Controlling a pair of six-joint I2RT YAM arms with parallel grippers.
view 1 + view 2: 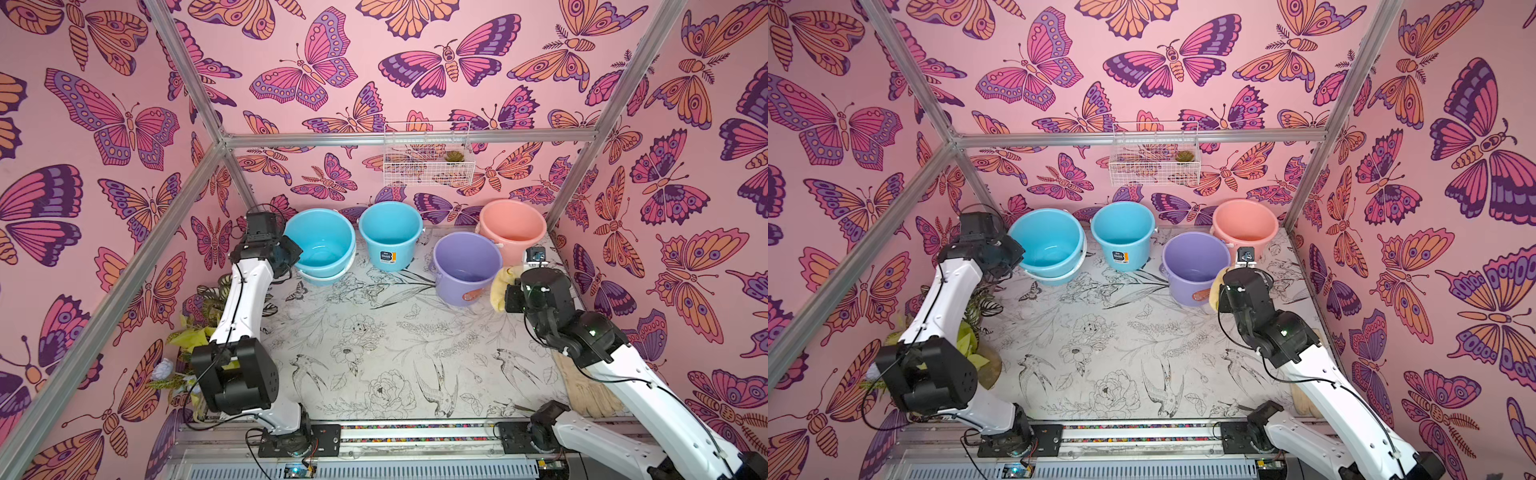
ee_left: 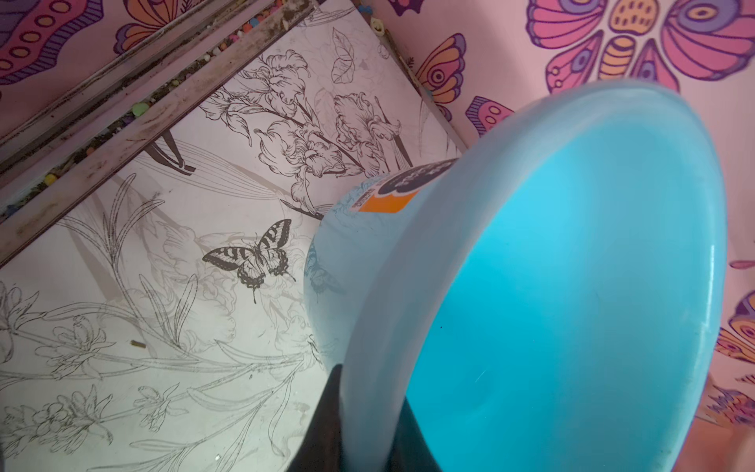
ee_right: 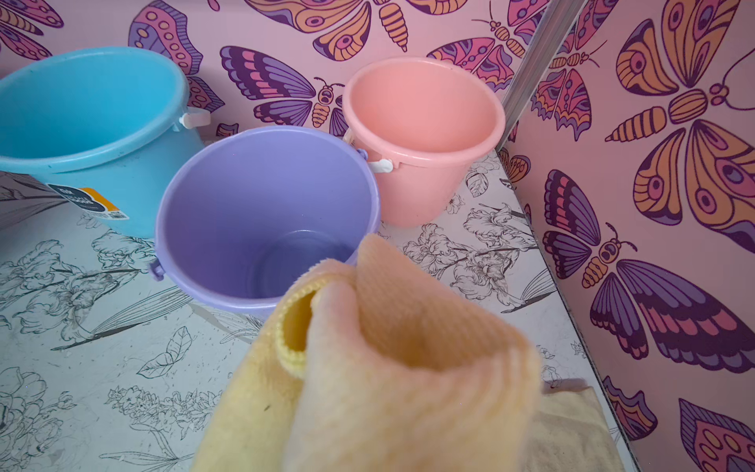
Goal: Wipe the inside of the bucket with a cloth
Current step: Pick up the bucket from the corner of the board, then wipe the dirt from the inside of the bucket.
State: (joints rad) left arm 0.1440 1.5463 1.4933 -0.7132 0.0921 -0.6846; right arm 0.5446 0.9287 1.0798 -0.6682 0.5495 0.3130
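The lavender bucket point(image 1: 467, 266) point(image 1: 1196, 266) stands upright at the right rear of the table, an orange sticker on its near side. Its empty inside shows in the right wrist view point(image 3: 261, 216). The pale-yellow cloth point(image 1: 500, 286) point(image 1: 1216, 291) point(image 3: 392, 367) hangs bunched just beside the bucket's near right rim, with my right gripper point(image 1: 510, 293) shut on it; the cloth hides the fingers. My left gripper point(image 1: 291, 254) point(image 2: 367, 425) is far off at the left rear, shut on the rim of a sky-blue bucket point(image 1: 322, 243) point(image 2: 572, 286), one finger point(image 2: 322, 417) outside and one inside.
A second sky-blue bucket point(image 1: 390, 232) and a salmon-pink bucket point(image 1: 513, 224) stand along the back wall. A wire basket point(image 1: 428, 160) hangs above them. A tan work glove point(image 1: 582, 395) lies under the right arm. Leafy plants point(image 1: 195, 336) sit by the left wall.
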